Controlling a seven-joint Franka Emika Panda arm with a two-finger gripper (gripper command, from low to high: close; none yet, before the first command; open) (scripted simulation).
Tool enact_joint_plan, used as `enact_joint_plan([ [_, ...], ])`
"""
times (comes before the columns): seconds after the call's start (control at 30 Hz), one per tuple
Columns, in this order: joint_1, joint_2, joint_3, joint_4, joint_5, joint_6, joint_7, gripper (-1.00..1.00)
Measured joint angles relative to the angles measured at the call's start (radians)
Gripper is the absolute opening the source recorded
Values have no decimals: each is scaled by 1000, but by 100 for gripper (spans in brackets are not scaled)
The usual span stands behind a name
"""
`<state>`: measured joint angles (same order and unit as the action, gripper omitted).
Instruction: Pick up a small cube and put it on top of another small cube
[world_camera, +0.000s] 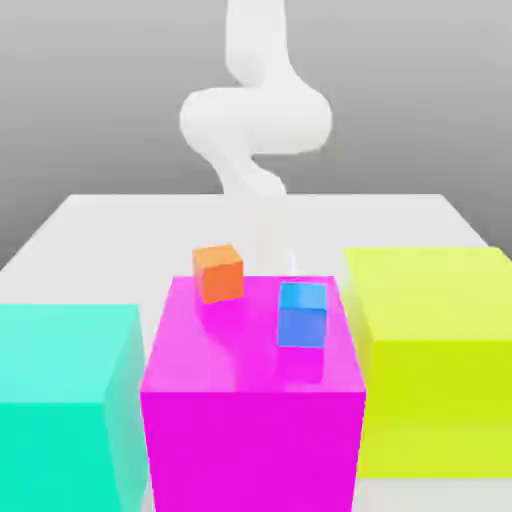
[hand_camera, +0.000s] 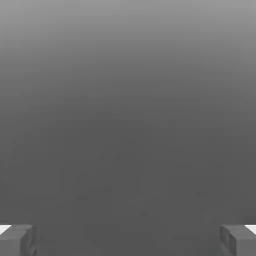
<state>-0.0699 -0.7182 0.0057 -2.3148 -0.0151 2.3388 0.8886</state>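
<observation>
Plainly, the claw (hand_camera: 128, 240) has its fingers (hand_camera: 17, 240) spread wide apart, holding and touching nothing.

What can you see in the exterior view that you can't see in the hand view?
The exterior view has the blocks: a small orange cube and a small blue cube sitting apart on top of a big magenta block, with a teal block on that view's left, a yellow-green block on its right, and the white arm behind. The hand view has the gripper with its two grey fingertips spread wide, nothing between them. Both share a plain grey background.
</observation>
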Motion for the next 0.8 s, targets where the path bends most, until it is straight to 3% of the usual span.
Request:
enact_joint_plan([
  [0.27,-241,288,-24,-79,-69,150,301,0],
  [0.53,-419,573,-120,-162,-111,301,581,0],
  [0.7,-546,752,-187,-216,-64,398,703,0],
  [0.8,-567,849,-184,-279,27,445,751,0],
])
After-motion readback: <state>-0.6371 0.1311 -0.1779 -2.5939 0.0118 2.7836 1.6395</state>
